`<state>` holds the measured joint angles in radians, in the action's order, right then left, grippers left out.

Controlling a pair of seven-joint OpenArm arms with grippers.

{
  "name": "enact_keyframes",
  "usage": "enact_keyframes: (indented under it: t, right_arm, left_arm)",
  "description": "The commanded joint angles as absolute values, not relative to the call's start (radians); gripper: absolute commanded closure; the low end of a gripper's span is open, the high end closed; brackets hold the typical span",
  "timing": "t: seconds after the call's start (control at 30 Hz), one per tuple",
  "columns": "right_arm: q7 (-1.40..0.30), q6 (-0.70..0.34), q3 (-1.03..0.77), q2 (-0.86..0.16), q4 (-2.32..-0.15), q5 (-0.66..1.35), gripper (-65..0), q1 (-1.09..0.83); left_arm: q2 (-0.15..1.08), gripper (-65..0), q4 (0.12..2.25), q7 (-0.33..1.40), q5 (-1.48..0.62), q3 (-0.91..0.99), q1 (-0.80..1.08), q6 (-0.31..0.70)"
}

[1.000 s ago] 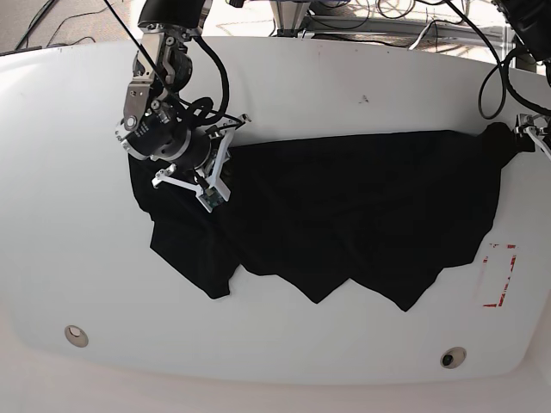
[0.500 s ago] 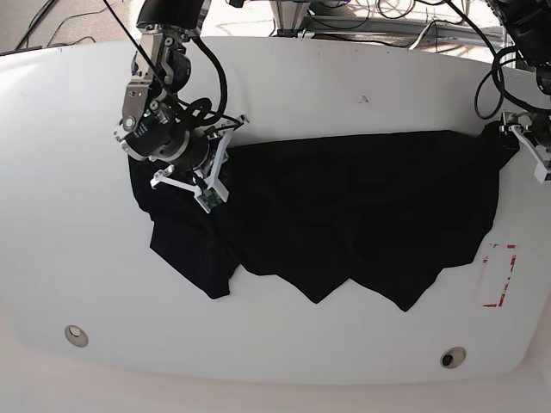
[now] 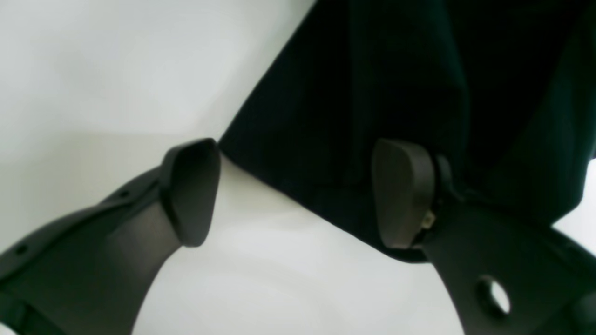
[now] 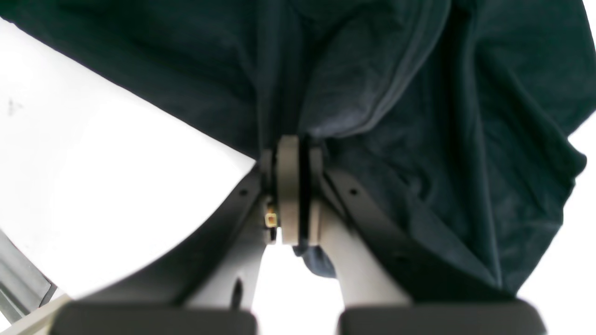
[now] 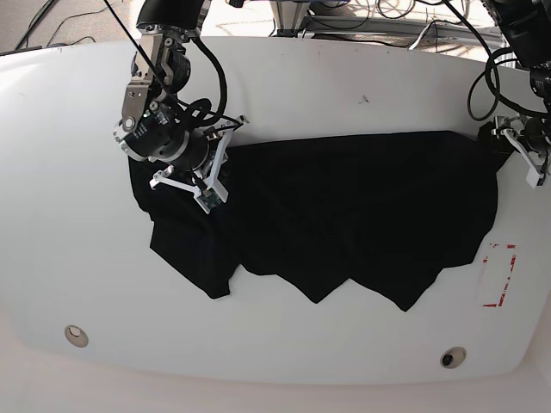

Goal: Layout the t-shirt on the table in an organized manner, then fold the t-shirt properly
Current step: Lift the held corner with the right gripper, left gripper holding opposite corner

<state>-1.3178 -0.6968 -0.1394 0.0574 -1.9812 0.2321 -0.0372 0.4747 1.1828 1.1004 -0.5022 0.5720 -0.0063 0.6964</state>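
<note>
The black t-shirt (image 5: 362,215) lies spread but rumpled across the middle of the white table (image 5: 344,77), its front hem jagged. My right gripper (image 5: 208,191) is at the shirt's left end, shut on a bunched fold of the t-shirt (image 4: 419,116); in the right wrist view the right gripper (image 4: 295,186) has its jaws pressed together on cloth. My left gripper (image 5: 523,159) hovers at the shirt's far right corner, open. In the left wrist view the left gripper (image 3: 298,193) has its jaws wide apart, and the edge of the t-shirt (image 3: 372,93) runs between and behind them.
A red tape mark (image 5: 499,275) sits on the table near the right front, just beside the shirt. Two small round holes (image 5: 76,335) (image 5: 452,357) lie near the front edge. Cables hang behind the table's back edge.
The left gripper has come in from the right edge and shifted slightly toward the front. The shirt's right corner has drawn back a little. The right gripper keeps its hold.
</note>
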Motion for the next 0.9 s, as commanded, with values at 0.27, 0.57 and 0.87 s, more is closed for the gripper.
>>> enact_keyframes:
  t: [0.27, 0.57, 0.87]
  right_arm:
    - [-1.276, -0.698, -0.142, 0.056, -1.995, 0.234, 0.0, -0.022]
    - [-1.274, -0.698, -0.142, 0.056, -1.995, 0.234, 0.0, -0.021]
    - [-1.274, -0.698, -0.143, 0.056, -2.003, 0.232, 0.0, 0.015]
  left_arm:
    - [0.470, -21.8, 1.190, 1.101, -0.515, 0.559, -0.013, 0.698]
    - [0.469, -5.6, 1.196, 1.099, -0.516, 0.561, -0.015, 0.698]
    - [0.470, -3.2, 1.293, 1.113, -0.519, 0.596, -0.044, 0.698]
